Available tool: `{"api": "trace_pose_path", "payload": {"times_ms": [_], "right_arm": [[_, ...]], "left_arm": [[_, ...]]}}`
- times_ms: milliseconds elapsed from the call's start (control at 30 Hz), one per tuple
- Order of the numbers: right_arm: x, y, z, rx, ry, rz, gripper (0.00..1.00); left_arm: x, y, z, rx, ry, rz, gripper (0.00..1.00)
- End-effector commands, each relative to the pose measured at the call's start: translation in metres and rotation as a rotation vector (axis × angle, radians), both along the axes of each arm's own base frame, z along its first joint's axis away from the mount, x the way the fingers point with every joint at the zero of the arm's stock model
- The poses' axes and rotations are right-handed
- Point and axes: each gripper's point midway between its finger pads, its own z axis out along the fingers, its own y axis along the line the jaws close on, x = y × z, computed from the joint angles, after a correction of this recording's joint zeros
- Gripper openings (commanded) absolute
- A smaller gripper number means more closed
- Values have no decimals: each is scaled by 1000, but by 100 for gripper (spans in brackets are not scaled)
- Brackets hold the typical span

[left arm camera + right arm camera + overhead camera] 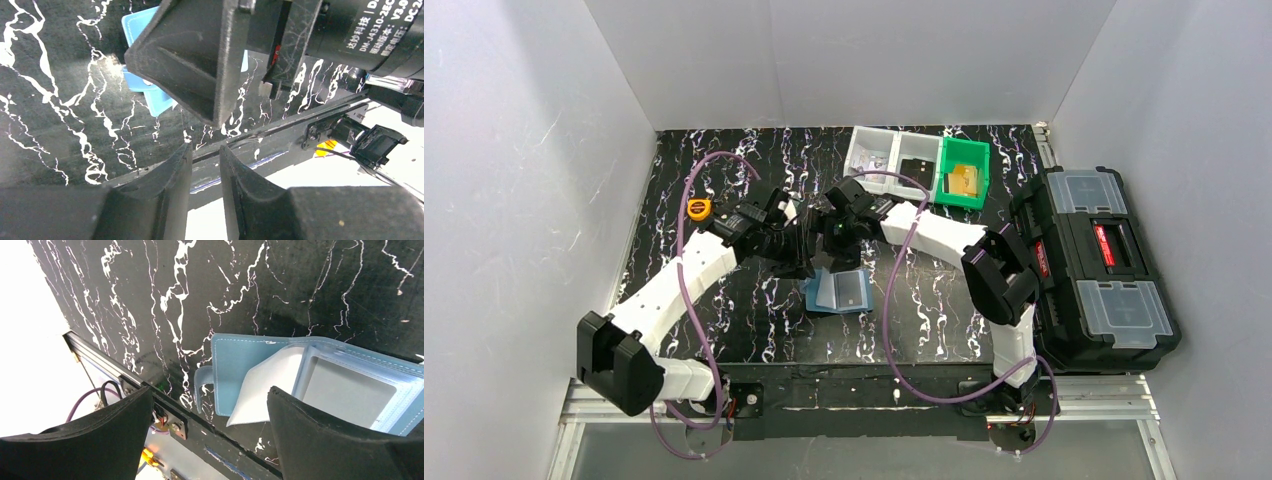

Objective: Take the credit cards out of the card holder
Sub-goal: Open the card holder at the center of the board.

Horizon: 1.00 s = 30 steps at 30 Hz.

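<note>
The dusty-blue card holder lies open and flat on the black marbled table, near its front middle. In the right wrist view the card holder shows clear pockets, and a pale white card slants partly out of one. My right gripper hovers just above it, open wide and empty. My left gripper has a narrow gap between its fingers and holds nothing. It sits just left of the right gripper, whose black body hides most of the card holder in the left wrist view.
Two clear bins and a green bin stand at the back of the table. A black toolbox sits off the table's right side. The table's front edge runs well in front of the grippers.
</note>
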Motion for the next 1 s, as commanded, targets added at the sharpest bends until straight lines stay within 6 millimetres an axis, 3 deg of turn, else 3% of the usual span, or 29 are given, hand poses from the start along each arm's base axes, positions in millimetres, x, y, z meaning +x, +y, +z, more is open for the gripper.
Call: {"api": "trace_pose_path", "payload": {"times_ms": [0,233,400,533,800,967], "right_arm": [[3,-14,12,-1,-11,-30,91],[11,-77,9,-47,-36,-152,91],[-2,-96,-1,-63,-20,-172,86],[-14,-106,-13,-76,3,-175,72],[-23,-107,-25,-103,21,-142,30],[-25,-99,-29,-115,21,-110,21]], "left_arm": [[-9,-13,-9,-13,36,-41,25],[-6,-48,-33,15,59,-113,25],[17,-49,-59,130,37,-97,22],[29,-40,-80,231,39,-92,20],[31,-16,-109,364,55,-69,14],[28,-9,-119,380,74,-62,11]]}}
